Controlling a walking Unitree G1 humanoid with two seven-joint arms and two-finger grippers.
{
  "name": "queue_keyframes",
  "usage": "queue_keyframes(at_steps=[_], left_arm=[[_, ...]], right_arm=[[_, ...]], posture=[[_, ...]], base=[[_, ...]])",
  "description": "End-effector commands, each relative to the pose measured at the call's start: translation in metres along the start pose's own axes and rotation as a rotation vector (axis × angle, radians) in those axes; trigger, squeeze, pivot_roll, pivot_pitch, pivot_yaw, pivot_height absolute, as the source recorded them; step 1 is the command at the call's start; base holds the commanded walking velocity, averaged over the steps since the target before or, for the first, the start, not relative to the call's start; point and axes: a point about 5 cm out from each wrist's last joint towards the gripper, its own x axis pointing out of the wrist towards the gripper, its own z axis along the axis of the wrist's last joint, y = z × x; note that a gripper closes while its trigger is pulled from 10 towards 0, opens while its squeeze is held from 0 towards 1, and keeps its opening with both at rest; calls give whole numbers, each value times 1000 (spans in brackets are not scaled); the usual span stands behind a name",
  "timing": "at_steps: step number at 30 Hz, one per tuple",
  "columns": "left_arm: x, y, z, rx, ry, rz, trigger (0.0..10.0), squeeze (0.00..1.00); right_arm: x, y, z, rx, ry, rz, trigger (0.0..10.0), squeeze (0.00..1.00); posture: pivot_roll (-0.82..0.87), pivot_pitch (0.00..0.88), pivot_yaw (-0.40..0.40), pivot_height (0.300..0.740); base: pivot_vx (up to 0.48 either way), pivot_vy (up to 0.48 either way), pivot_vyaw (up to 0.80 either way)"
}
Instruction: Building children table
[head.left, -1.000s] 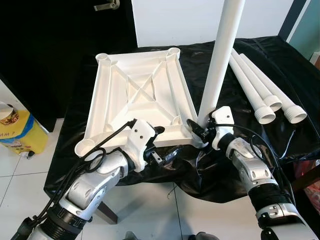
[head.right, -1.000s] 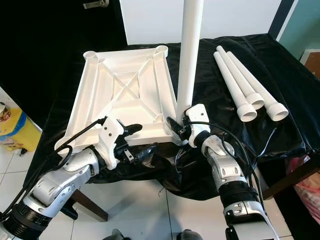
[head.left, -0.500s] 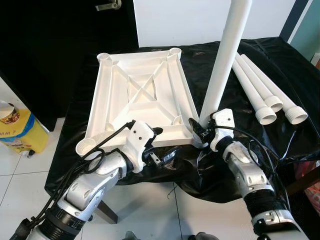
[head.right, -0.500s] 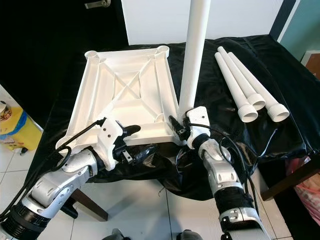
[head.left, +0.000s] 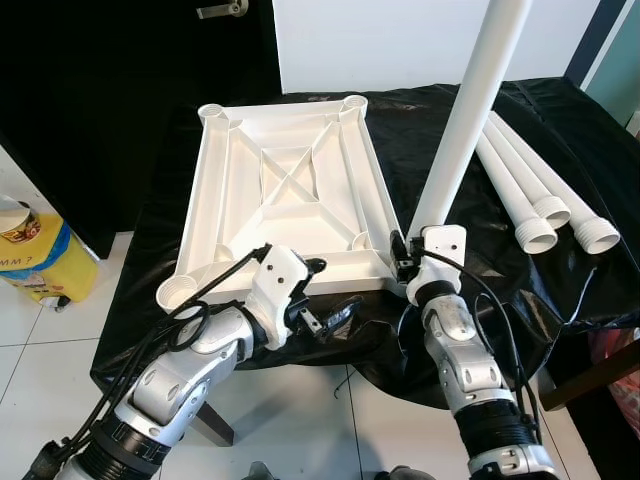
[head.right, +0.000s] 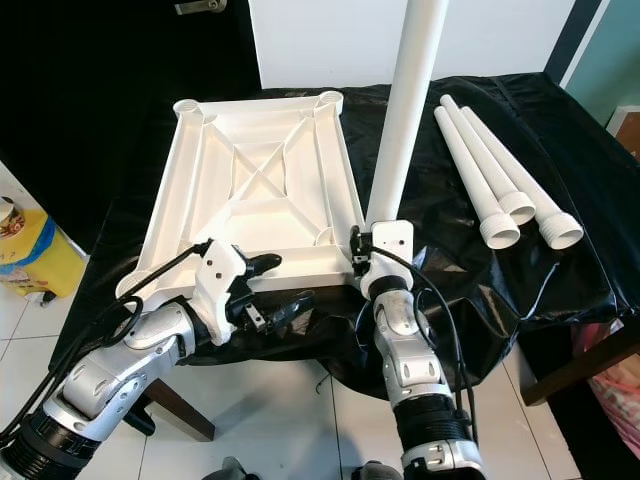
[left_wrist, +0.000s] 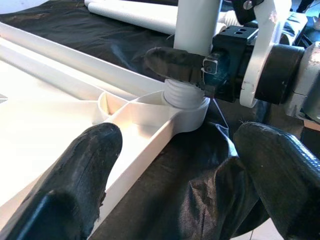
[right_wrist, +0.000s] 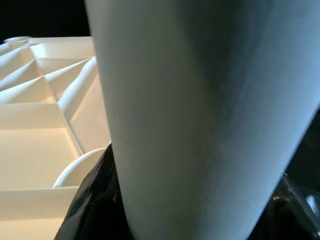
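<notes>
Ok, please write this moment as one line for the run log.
stage: leg fitting | right tool: shut on table leg, threaded end at corner socket | left tool: open, at tabletop near edge | spare legs: lying on cloth

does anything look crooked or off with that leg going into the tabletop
Yes. The table leg held by the right gripper leans instead of standing square to the upturned tabletop. Its threaded end sits in the corner socket with ridges still exposed, so it looks not fully seated.
</notes>
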Motion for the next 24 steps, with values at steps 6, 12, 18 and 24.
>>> queue_keyframes(at_steps=[6,12,18,24], left_arm=[[-2,-9,-1,7,6,-123,10000,0],[-1,-6,1,14,6,-126,10000,0],[0,-5,1,16,2,-127,10000,0],[1,-2,7,25,-14,-113,10000,0]], right_arm=[[-12,-3,-19,-9,98,-78,10000,0],[-13,-7,-15,-8,74,-85,10000,914],[-15,-11,-7,2,34,-27,10000,1000],[-14,-24,4,34,-21,45,10000,1000]], posture=[[22,53,-2,740],[16,49,3,740],[5,49,1,740],[21,62,-4,740]], base=[[0,0,0],[0,0,0],[0,0,0],[0,0,0]])
